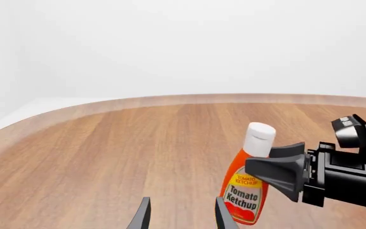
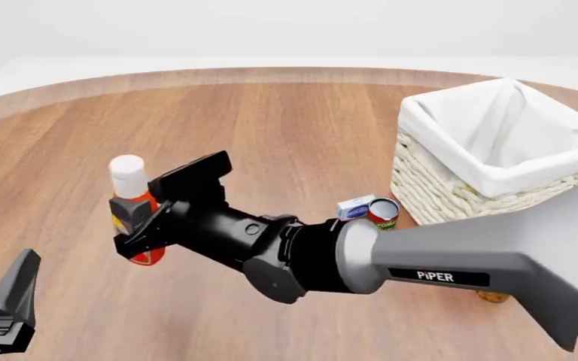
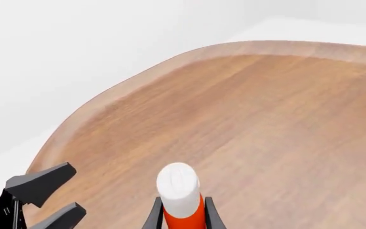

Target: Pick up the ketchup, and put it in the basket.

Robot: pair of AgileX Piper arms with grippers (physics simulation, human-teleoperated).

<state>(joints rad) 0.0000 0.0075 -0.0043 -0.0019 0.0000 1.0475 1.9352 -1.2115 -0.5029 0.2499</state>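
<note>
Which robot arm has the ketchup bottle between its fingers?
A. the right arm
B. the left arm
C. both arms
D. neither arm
A: the right gripper has a finger on each side of the ketchup, which shows clearly in the right wrist view, while the left gripper sits off to the side, open and holding nothing.
</note>
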